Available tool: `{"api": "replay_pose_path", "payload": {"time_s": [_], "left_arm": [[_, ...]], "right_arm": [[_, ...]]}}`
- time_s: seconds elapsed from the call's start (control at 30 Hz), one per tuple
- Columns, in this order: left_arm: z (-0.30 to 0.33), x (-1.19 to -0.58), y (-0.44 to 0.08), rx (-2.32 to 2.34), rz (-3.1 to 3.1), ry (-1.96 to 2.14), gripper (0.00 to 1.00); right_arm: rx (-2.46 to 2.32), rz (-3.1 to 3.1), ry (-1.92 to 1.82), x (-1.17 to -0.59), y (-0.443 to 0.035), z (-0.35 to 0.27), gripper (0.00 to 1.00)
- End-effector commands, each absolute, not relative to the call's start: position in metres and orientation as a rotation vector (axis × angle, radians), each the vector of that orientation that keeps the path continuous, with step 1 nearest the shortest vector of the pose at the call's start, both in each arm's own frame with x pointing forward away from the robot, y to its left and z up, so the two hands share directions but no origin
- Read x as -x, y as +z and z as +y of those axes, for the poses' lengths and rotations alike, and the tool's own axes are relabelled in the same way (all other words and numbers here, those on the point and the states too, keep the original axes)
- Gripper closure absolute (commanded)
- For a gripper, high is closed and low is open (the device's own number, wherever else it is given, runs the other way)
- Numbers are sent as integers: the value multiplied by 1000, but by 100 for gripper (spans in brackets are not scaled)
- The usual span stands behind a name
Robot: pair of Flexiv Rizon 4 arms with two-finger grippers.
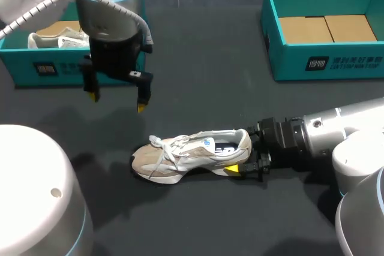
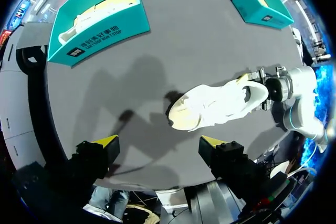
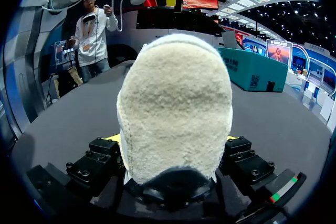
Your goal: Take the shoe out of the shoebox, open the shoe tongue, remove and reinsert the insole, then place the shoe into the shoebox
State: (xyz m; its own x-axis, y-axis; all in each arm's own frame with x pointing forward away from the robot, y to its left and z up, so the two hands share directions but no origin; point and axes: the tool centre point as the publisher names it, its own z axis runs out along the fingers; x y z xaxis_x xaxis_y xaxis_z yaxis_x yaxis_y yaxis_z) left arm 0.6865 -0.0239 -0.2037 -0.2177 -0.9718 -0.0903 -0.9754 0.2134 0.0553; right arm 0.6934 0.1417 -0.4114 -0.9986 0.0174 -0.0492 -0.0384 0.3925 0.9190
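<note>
At far left of the counter [image 1: 204, 46]: teal left shoebox [image 1: 24, 67], second shoe [image 1: 57, 41] lying inside it.

Left end effector [image 1: 116, 101] [image 2: 158, 141]: hangs above the counter just in front of that box, yellow tips pointing down. Fingers spread wide, nothing between them, touching nothing.

Shoe [image 1: 192, 155] [image 2: 218, 106] [image 3: 176, 108]: beige and white, upright on its sole mid-counter, toe toward the left side, heel toward the right arm, laces on top. In the left wrist view it lies ahead of the left end effector and off to the side, well apart from the fingers.

Right end effector [image 1: 239, 153] [image 3: 173, 145]: comes in low and level from the right. Fingers closed against the heel from both sides, one yellow tip showing on the near side of the sole. In the right wrist view the heel fills the space between the fingers.

Far right: teal right shoebox [image 1: 324, 64], tan cardboard [image 1: 327, 28] inside. Shoe sits well apart from both boxes and from the near counter edge; dark counter surface shows on all sides of it.
</note>
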Motion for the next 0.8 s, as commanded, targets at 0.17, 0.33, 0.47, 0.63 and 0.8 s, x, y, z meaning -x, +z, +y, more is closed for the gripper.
{"api": "replay_pose_path", "payload": {"time_s": [0.17,0.33,0.47,0.63,0.8], "left_arm": [[-76,-666,-231,2081,2240,231,0],[-113,-664,-243,2135,2223,243,0],[-121,-666,-244,2151,2220,246,0],[-121,-666,-244,2151,2220,246,0],[-125,-666,-246,2156,2209,243,0]], "right_arm": [[18,2583,1697,-693,-411,142,100],[18,2583,1697,-693,-411,142,100],[18,2583,1697,-693,-411,142,100],[18,2583,1697,-693,-411,142,100],[18,2583,1697,-693,-411,142,100]]}}
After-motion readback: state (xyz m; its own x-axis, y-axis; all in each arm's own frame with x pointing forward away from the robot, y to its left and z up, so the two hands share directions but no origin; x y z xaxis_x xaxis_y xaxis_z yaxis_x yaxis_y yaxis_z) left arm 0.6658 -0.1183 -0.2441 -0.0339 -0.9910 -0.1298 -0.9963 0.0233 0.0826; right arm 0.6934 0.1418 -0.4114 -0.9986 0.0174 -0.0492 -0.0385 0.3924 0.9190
